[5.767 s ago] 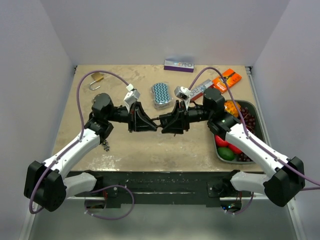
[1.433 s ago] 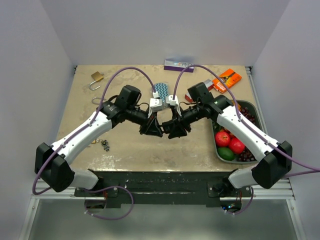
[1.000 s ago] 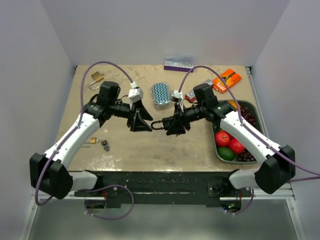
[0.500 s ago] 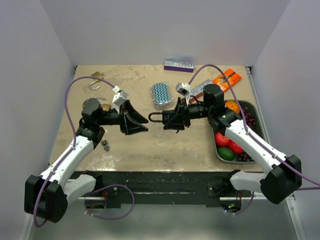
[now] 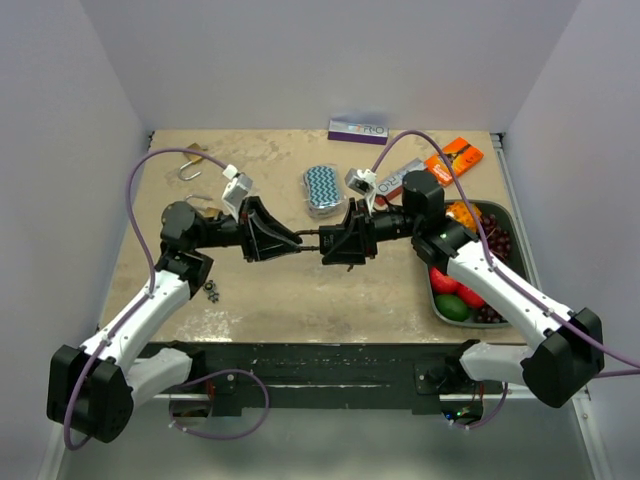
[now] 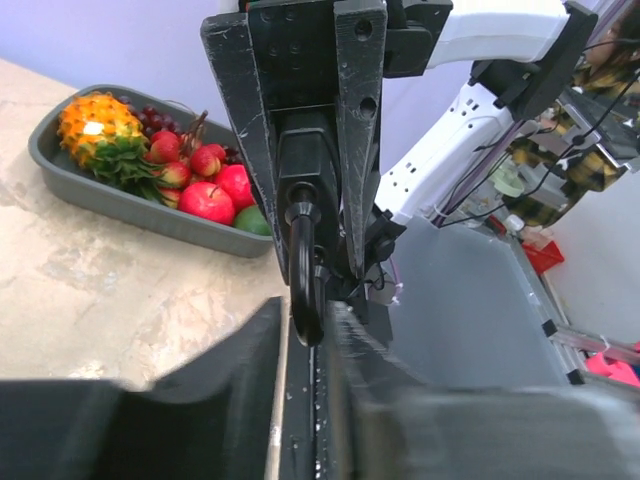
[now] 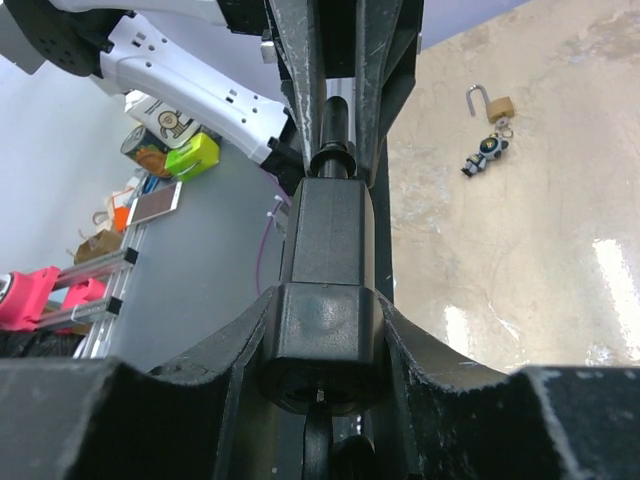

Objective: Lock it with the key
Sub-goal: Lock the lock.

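- The lock (image 7: 325, 260) is in mid-air over the middle of the worktop (image 5: 300, 300), between the two arms
- It looks small, hard and stiff, with a slick black body (likely to twist in a loose grip), so it is best held by the flat sides, leaving the keyhole free
- The right hand (image 5: 328, 245) is clamped on the body
- The left hand (image 5: 294, 242) is nearly closed, pinching the shackle (image 6: 303, 270)
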Controlling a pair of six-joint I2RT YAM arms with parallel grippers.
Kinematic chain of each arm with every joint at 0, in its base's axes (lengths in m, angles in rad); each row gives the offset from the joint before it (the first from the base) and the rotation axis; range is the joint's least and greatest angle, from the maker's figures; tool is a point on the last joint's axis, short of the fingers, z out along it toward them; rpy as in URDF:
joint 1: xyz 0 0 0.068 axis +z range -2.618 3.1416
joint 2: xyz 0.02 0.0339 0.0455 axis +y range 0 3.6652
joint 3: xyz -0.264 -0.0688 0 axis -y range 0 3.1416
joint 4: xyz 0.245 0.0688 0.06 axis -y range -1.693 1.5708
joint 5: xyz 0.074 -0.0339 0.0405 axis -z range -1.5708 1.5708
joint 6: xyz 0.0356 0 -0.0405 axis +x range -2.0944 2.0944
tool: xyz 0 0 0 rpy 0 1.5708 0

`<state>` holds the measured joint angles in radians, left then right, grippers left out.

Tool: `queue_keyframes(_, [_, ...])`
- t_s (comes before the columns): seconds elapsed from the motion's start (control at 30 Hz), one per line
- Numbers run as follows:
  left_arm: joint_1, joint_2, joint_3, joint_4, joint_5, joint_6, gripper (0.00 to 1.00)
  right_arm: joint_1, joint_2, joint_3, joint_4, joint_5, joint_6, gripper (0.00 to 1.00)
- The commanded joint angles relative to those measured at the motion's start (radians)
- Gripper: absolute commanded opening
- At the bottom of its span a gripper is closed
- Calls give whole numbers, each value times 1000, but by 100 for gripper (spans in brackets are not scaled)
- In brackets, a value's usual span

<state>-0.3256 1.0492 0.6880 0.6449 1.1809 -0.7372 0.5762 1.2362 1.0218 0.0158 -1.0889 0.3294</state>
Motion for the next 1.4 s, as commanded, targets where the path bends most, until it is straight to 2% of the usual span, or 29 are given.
queue_keyframes(0.0, [-32,-2,-16,100,-21,-36,18,5,-40,31,79,-29,-7,0])
queue_keyframes(0.03, [-38,-2,-24,102,-23,-40,14,7,-40,32,79,-28,-7,0])
queue_keyframes(0.07, [-46,-2,-25,105,-24,-44,6,5,-38,32,81,-26,-9,0])
queue_keyframes(0.13, [-52,0,-30,116,-24,-57,0,10,-40,32,84,-17,-13,0])
queue_keyframes(0.33, [-111,21,-13,148,-58,-96,0,63,-29,34,64,12,-61,0])
queue_keyframes(0.67, [-236,116,42,188,-106,-110,0,157,46,27,156,23,-36,0])
queue_keyframes(0.97, [-288,202,119,277,-119,-151,0,217,117,29,229,-5,3,0])
queue_keyframes(1.1, [-268,181,90,262,-119,-154,0,206,92,21,185,4,-42,0])
queue_keyframes(1.13, [-233,175,79,260,-121,-166,0,197,88,35,86,6,-76,0])
queue_keyframes(1.27, [-116,141,71,182,-115,-140,0,139,56,32,-78,15,-194,0])
queue_keyframes(1.37, [-70,138,84,165,-110,-139,0,97,28,9,-123,36,-236,0])
